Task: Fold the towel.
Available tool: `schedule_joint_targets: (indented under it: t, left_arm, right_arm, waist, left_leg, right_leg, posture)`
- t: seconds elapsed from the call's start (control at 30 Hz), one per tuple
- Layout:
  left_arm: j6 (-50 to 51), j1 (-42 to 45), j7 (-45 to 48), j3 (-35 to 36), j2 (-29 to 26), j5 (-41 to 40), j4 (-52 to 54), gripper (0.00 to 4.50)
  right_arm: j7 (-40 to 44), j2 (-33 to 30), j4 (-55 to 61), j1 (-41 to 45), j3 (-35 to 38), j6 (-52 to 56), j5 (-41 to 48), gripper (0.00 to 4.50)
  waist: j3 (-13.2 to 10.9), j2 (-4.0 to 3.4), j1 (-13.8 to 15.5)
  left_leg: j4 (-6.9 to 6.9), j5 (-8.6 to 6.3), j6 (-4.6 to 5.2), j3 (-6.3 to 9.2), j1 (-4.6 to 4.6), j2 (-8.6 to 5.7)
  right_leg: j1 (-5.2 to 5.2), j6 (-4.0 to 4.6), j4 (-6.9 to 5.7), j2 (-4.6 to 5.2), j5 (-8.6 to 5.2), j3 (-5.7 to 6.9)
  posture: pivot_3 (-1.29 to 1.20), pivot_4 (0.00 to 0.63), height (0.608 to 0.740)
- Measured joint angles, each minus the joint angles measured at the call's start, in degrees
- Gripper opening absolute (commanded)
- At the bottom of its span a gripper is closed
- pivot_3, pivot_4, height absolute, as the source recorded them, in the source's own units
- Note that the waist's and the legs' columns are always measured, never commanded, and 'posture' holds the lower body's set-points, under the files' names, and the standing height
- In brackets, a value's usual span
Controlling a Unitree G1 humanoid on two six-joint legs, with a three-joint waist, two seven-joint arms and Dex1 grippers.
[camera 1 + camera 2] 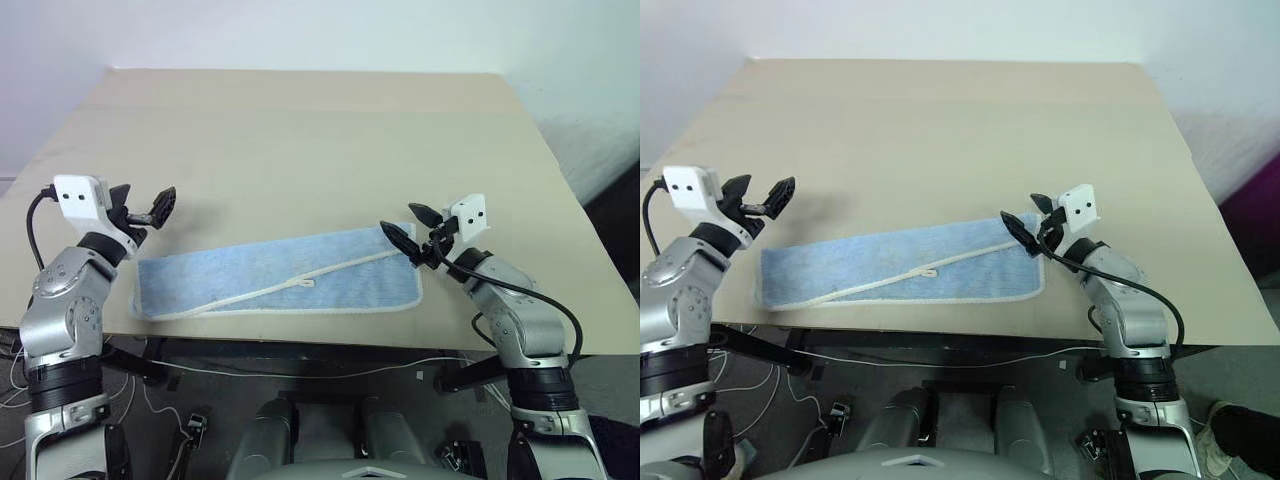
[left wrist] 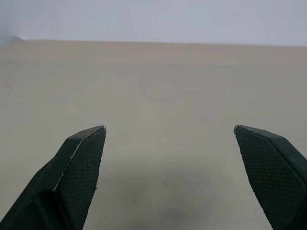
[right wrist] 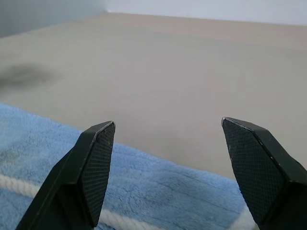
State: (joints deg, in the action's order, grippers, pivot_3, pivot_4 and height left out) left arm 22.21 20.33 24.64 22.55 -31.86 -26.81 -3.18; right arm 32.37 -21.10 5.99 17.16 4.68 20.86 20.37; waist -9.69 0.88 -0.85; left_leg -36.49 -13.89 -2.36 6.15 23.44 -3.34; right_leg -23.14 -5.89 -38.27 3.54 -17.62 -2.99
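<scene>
The towel [image 1: 280, 282] is a light blue terry strip lying flat along the table's near edge. A white stitched edging crosses it diagonally, with a small white loop tag [image 1: 305, 283] near the middle. My left gripper [image 1: 145, 200] hovers open just past the towel's far left corner and holds nothing. In the left wrist view its fingers [image 2: 84, 158] stand wide apart over bare tabletop. My right gripper [image 1: 402, 220] hangs open over the towel's far right corner. The right wrist view shows the towel [image 3: 158, 191] just below its spread fingertips [image 3: 98, 158].
The beige table [image 1: 320, 130] stretches far beyond the towel toward a white wall. The towel lies close to the table's near edge [image 1: 300, 335]. Cables [image 1: 330, 370] hang below that edge.
</scene>
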Motion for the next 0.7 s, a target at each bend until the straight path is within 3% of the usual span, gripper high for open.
schedule_joint_targets:
  t: [0.37,0.7]
  left_arm:
    - [0.0,-0.3,1.9,-1.5,-0.5,0.3,-0.6,4.49]
    - [0.1,-2.8,8.0,-2.3,-6.0,1.1,0.8,4.49]
  right_arm:
    - [-0.4,-0.1,0.0,-0.2,0.1,-0.5,0.0,3.73]
    - [0.4,-1.0,-4.3,1.2,0.8,-2.9,-0.5,3.73]
  waist:
    - [0.0,0.0,-0.1]
    - [0.0,-0.01,-0.2]
  left_leg:
    - [0.02,0.0,0.0,0.0,0.0,0.01]
    - [0.06,0.0,0.0,-0.01,0.0,0.01]
  right_leg:
    - [-0.02,0.0,-0.01,-0.01,0.0,0.0]
    - [-0.03,0.0,-0.01,0.0,0.0,-0.01]
  posture:
    - [0.0,0.15,0.74]
    - [0.0,0.15,0.74]
